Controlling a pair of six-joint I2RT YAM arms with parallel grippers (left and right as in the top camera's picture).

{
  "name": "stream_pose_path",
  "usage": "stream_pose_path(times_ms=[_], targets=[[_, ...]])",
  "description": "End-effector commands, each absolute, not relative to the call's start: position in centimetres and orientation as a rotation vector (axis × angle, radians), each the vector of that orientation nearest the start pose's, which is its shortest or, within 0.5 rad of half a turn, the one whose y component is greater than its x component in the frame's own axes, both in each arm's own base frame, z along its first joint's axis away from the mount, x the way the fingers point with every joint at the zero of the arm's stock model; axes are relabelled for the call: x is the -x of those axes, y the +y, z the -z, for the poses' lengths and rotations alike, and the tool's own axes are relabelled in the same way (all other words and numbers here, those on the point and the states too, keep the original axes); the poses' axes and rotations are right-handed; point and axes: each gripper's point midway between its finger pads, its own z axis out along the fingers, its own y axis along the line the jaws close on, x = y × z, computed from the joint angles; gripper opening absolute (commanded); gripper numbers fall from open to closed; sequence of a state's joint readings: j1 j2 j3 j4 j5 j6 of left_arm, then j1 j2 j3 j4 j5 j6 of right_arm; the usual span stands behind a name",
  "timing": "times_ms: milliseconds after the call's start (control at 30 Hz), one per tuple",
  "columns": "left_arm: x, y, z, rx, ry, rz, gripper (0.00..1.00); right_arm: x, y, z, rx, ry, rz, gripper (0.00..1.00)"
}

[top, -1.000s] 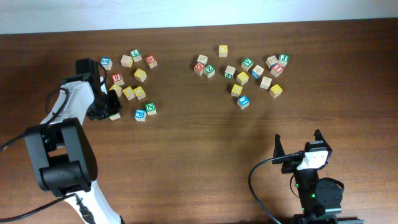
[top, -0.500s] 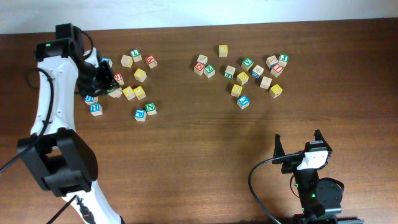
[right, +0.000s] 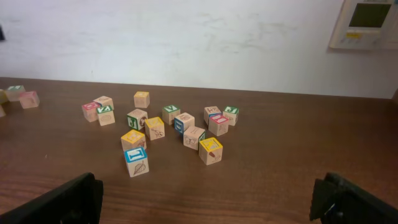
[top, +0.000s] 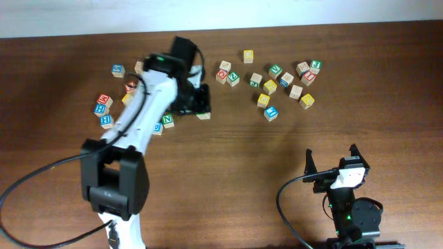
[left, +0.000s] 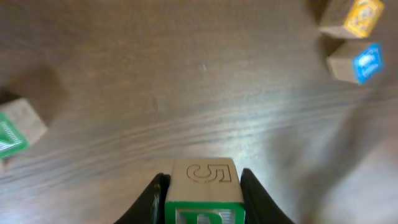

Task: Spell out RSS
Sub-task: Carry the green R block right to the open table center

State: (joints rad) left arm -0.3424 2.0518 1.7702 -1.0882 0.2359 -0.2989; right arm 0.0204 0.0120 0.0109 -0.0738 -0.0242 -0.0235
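Observation:
My left gripper (top: pixel 199 105) is shut on the green-faced "R" cube (left: pixel 203 177), which has a "5" carved on its upper side. It holds the cube high over bare wood between the two cube groups; from overhead the cube shows at the fingertips (top: pixel 203 114). Several yellow-faced cubes lie in the right group, such as one (top: pixel 270 86) and another (top: pixel 264 100); their letters cannot be read. The right wrist view shows yellow cubes too (right: pixel 211 149). My right gripper (top: pixel 332 160) is open and empty at the table's front right.
The green "N" cube (top: pixel 167 120) and blue cubes (top: pixel 105 120) lie in the left group, partly hidden by my left arm. In the left wrist view a yellow cube (left: pixel 357 17) and a blue cube (left: pixel 357 61) lie ahead on the right, and a green cube (left: pixel 13 132) on the left.
My left arm has swung from the left cube group to the right, toward the table's middle, with the green cube in its jaws. The right arm has not moved.

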Motion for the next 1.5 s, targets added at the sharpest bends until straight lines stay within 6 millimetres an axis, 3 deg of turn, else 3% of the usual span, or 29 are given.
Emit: stream_pose_path(times_ms=[0, 100, 300, 533, 800, 1000, 1100, 1300, 1467], targets=[[-39.3, -18.0, -6.1, 0.022, 3.019, 0.237, 0.24, -24.6, 1.0, -15.6, 0.057, 1.646, -0.022, 0.98], [-38.8, -18.7, -3.7, -0.009, 2.997, 0.223, 0.24, -24.6, 1.0, -15.6, 0.057, 1.646, -0.021, 0.98], [-37.3, -17.1, -1.4, -0.022, 3.017, 0.049, 0.23, -24.6, 1.0, -15.6, 0.057, 1.646, -0.022, 0.98], [-38.2, -19.0, -1.6, 0.004, 2.982, 0.202, 0.23, -24.6, 1.0, -15.6, 0.057, 1.646, -0.022, 0.98], [-39.1, -18.5, -1.3, 0.010, 2.948, 0.140, 0.24, -24.6, 1.0, -15.6, 0.057, 1.647, -0.021, 0.98], [-38.3, -20.1, -1.2, -0.050, 2.950, 0.145, 0.26, -24.6, 1.0, -15.6, 0.057, 1.647, -0.022, 0.98], [-37.8, -20.9, -0.5, -0.088, 2.955, 0.124, 0.25, -24.6, 1.0, -15.6, 0.057, 1.647, -0.022, 0.98], [-37.4, -20.7, 1.4, -0.084, 2.992, 0.083, 0.28, -24.6, 1.0, -15.6, 0.057, 1.646, -0.022, 0.98], [-37.6, -20.7, 1.3, -0.057, 2.983, 0.080, 0.31, -24.6, 1.0, -15.6, 0.057, 1.646, -0.022, 0.98]])
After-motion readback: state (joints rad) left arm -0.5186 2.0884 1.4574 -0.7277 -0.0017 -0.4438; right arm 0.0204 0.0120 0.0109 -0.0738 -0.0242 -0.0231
